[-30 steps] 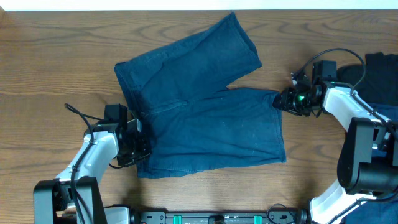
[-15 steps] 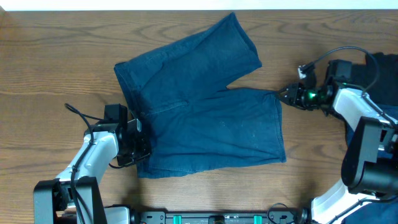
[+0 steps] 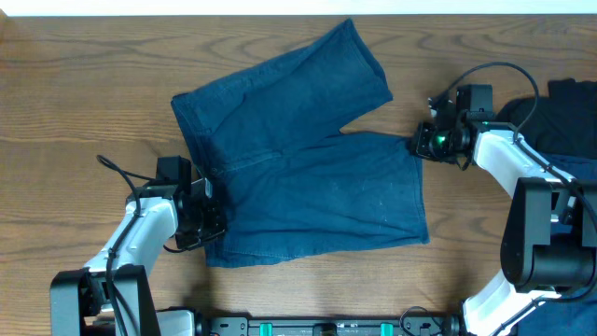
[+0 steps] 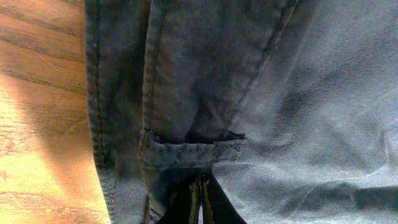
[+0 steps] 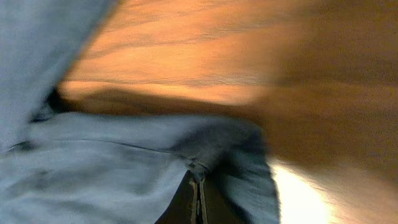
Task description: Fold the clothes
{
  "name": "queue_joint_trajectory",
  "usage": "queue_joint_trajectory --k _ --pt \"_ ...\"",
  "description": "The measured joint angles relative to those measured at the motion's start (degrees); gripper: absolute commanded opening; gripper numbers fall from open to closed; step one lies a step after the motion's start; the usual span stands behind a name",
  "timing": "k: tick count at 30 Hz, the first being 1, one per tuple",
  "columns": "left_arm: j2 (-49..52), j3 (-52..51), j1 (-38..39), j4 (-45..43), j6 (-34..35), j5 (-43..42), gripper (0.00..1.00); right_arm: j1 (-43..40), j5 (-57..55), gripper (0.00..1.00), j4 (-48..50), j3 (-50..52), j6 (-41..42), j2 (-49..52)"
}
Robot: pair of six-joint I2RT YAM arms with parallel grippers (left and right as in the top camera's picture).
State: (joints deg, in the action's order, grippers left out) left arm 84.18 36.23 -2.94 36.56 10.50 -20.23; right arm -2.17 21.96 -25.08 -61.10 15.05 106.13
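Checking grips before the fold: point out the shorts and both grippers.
denim shorts (image 3: 326, 201), overhead, lower leg panel.
left gripper (image 4: 200, 186), left wrist, fingertips at the waistband.
right gripper (image 5: 198, 183), right wrist, fingertips at the leg hem.

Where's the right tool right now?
Overhead view, right side: the right tool sits shut at the top hem corner of the denim shorts' nearer leg, left of the black garment.

A brown wooden table (image 3: 84, 84) with a clear grain carries everything. A pair of dark blue shorts (image 3: 308, 187) lies spread out on its middle, with the waistband to the left and both legs pointing right. The far leg slants toward the back edge and the near leg lies level. A black garment (image 3: 571, 117) lies at the table's right edge, apart from the shorts.
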Motion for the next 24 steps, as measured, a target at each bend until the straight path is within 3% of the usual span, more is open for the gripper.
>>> queue_joint_trajectory --k 4,7,9,11,18,24 --pt "0.0 -0.1 0.0 -0.3 0.0 -0.5 0.06 -2.8 -2.9 0.02 -3.8 -0.2 0.5 0.0" --pt "0.0 -0.2 0.0 -0.6 0.0 -1.2 0.06 -5.5 -3.8 0.17 -4.9 -0.5 0.3 0.0" --pt "0.0 -0.3 0.0 -0.7 0.0 -1.3 0.06 -7.6 -4.7 0.35 -5.0 -0.9 0.0 0.0" --pt "0.0 -0.3 0.0 -0.6 0.0 -1.3 0.06 -9.5 -4.3 0.42 -5.1 -1.1 -0.7 0.0" --pt "0.5 0.4 0.1 5.5 0.0 -1.5 0.08 -11.2 5.2 0.25 -6.7 -1.7 -2.9 -3.8" --pt "1.1 6.0 0.1 13.8 -0.3 -3.1 0.11 -5.7 10.4 0.2 -8.5 -2.6 -3.5 -10.6"
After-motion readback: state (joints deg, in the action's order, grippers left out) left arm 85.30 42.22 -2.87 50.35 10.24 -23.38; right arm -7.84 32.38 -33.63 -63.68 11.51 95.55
